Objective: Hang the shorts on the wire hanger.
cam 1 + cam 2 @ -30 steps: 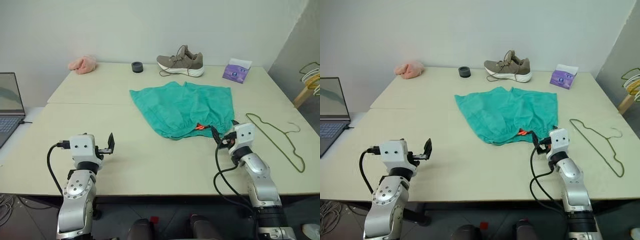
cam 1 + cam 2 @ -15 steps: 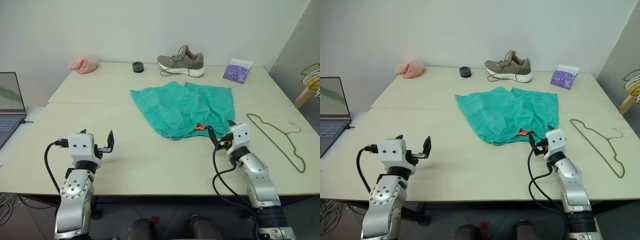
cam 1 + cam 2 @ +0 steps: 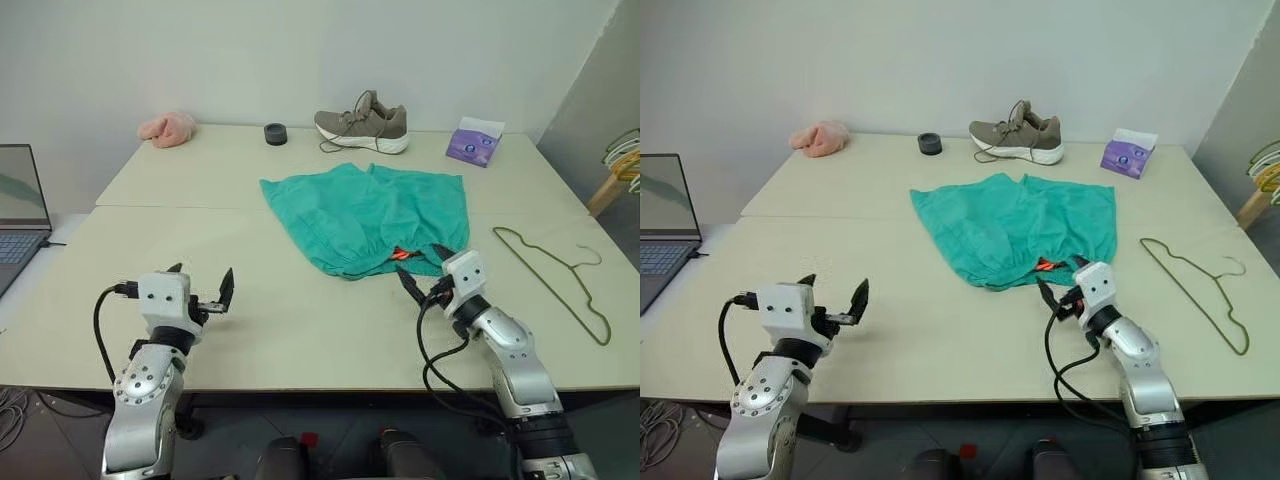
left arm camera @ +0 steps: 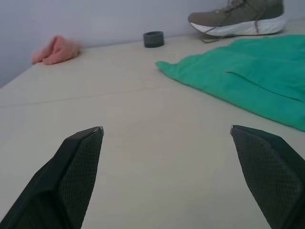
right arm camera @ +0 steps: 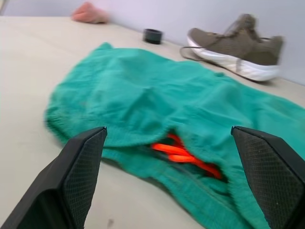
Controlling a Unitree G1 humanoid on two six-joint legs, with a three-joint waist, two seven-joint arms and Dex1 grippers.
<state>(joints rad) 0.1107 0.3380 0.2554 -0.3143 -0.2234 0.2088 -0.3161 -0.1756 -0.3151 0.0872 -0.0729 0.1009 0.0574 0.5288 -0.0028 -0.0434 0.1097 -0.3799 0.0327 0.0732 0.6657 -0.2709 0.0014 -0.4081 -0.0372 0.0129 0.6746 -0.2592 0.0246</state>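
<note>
Lying flat, shorts [image 3: 370, 222]; wire hanger [image 3: 556, 277] well apart.

The shorts [image 3: 368, 222] are teal-green thin fabric, spread flat on the table [image 3: 300, 310] near its middle, the gathered waistband at the near edge with an orange-red drawstring [image 5: 183, 152] showing inside. The wire hanger [image 3: 553, 275], thin and olive-grey, lies flat to their right, apart from them, its hook at the far end.
</note>
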